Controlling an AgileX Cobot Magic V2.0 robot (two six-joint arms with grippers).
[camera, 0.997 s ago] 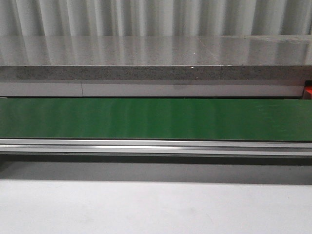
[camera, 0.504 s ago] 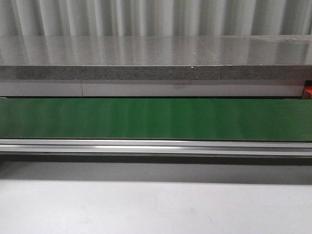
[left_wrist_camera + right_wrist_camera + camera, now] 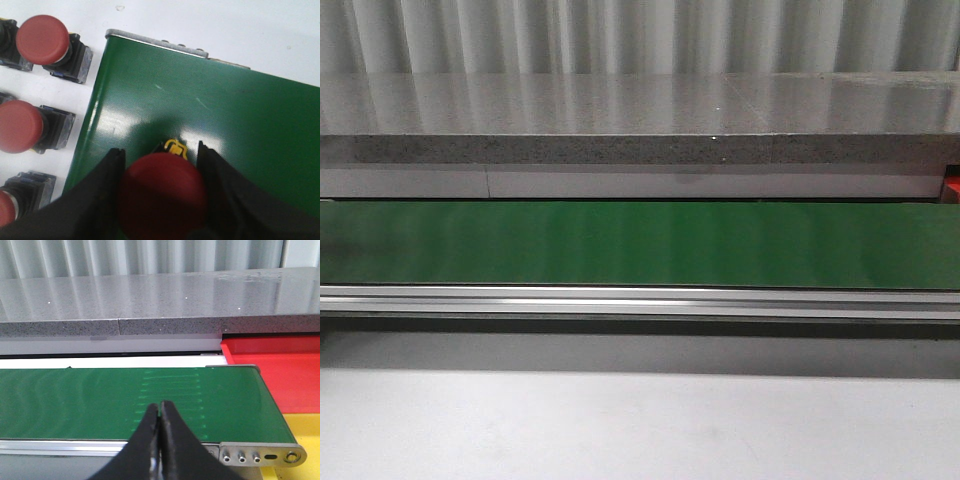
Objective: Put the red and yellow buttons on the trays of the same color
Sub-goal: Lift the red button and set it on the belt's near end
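Observation:
In the left wrist view my left gripper (image 3: 160, 150) is shut on a red button (image 3: 162, 195), one black finger against each side of its cap. A bit of yellow base shows under the cap. The button is over the end of the green belt (image 3: 225, 110). Three more red buttons (image 3: 42, 39) (image 3: 19, 126) (image 3: 5, 222) stand on the white surface beside the belt. My right gripper (image 3: 160, 405) is shut and empty above the belt's other end. Beyond that end lie the red tray (image 3: 280, 365) and the yellow tray (image 3: 307, 425). No yellow button is in view.
The front view holds only the bare green belt (image 3: 640, 245), its aluminium rail (image 3: 640, 300), a grey stone ledge (image 3: 640, 120) behind and a red sliver (image 3: 953, 187) at the right edge. A metal end plate (image 3: 260, 455) with bolts caps the belt by the trays.

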